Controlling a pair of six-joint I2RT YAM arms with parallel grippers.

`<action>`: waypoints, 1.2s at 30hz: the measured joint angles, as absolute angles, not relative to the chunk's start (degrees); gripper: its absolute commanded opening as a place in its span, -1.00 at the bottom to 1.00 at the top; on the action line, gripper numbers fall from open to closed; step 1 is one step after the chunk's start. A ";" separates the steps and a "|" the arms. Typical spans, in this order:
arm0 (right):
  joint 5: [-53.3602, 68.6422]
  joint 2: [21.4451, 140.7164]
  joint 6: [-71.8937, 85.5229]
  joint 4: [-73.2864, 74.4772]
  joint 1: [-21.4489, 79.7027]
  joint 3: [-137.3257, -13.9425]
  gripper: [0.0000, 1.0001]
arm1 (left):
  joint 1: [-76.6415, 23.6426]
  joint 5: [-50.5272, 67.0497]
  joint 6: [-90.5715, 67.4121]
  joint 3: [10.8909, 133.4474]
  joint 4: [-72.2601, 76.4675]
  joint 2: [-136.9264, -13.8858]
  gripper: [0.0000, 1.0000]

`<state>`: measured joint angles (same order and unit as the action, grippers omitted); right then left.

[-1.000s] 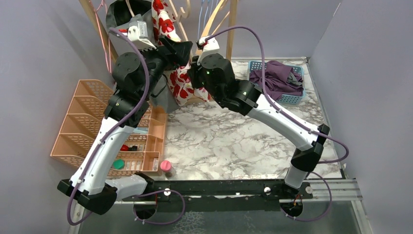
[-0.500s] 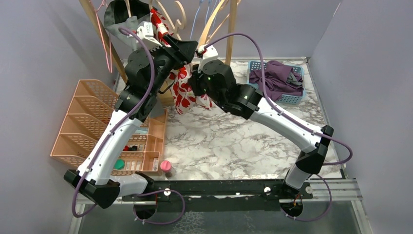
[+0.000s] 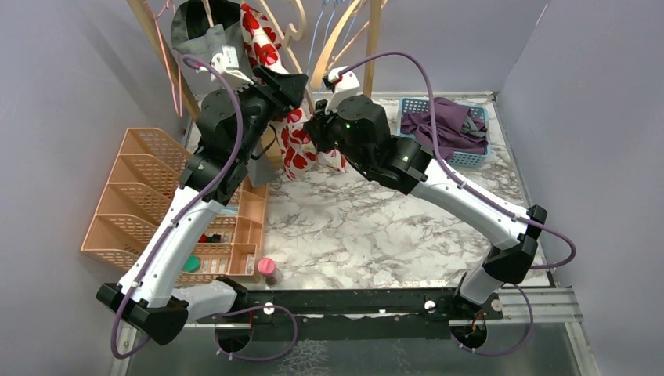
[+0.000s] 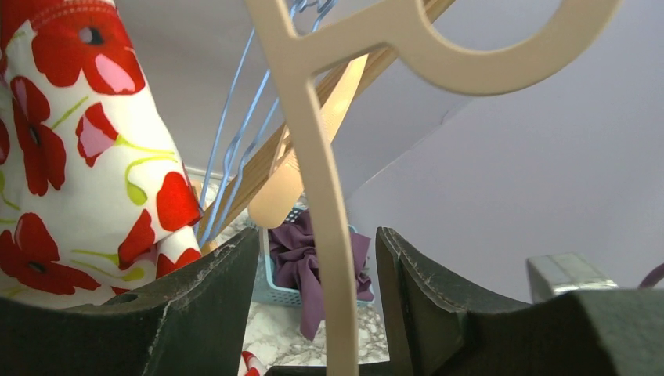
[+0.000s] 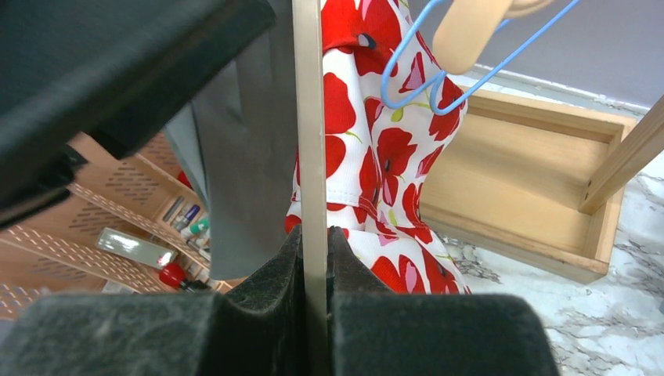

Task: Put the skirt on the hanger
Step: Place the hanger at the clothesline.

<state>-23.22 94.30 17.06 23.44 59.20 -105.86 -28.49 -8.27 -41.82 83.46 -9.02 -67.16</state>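
Observation:
The skirt (image 3: 294, 142), white with red poppies, hangs at the back between the two arms; it fills the left of the left wrist view (image 4: 78, 157). The cream plastic hanger (image 4: 313, 157) rises between the jaws of my left gripper (image 4: 317, 235), which stand open with a gap on each side of it. My right gripper (image 5: 313, 235) is shut on the hanger's thin bar (image 5: 308, 117), with the skirt (image 5: 376, 157) just behind. From above, the left gripper (image 3: 294, 82) points right beside the skirt's top and the right gripper (image 3: 315, 131) is plainly visible in front of the cloth.
A grey garment (image 3: 200, 27) hangs left of the skirt. Wooden rack posts (image 3: 372, 47) and blue wire hangers (image 4: 235, 141) stand behind. A blue basket (image 3: 479, 159) of purple cloth sits back right, an orange organizer (image 3: 141, 204) left, a wooden tray (image 5: 532, 211) under the rack.
My left arm has turned slightly and its jaws have narrowed around the hanger. The right arm has shifted slightly right with the hanger still gripped, and the skirt has moved with it.

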 measured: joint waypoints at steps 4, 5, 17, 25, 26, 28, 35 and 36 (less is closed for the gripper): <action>-22.37 94.04 17.04 22.52 59.20 -105.78 -0.98 | -28.49 -7.44 -41.76 82.35 -8.62 -67.61 0.17; -22.09 94.04 17.04 22.37 59.20 -105.78 -0.98 | -28.49 -6.81 -41.80 82.35 -8.16 -68.01 0.13; -19.59 92.16 17.08 21.02 59.16 -102.10 -0.98 | -28.58 -2.44 -49.21 79.88 -2.50 -69.56 -1.00; -16.64 85.73 17.12 16.38 59.20 -95.18 -0.27 | -28.58 -0.49 -58.19 78.87 -2.76 -67.90 -1.00; -16.36 84.51 17.06 15.88 59.20 -94.13 -0.22 | -28.49 -0.49 -59.68 78.76 -2.92 -67.72 -1.00; -15.92 81.89 16.86 15.14 59.22 -92.07 -0.20 | -28.45 -0.67 -62.57 78.72 -2.96 -67.64 -1.00; -14.85 76.82 14.94 11.75 59.24 -87.09 -0.21 | -28.45 -2.42 -70.70 78.72 -3.20 -67.61 -1.00; -14.72 76.82 14.66 11.44 59.24 -86.94 -0.21 | -28.45 -2.83 -71.46 78.72 -3.22 -67.61 -1.00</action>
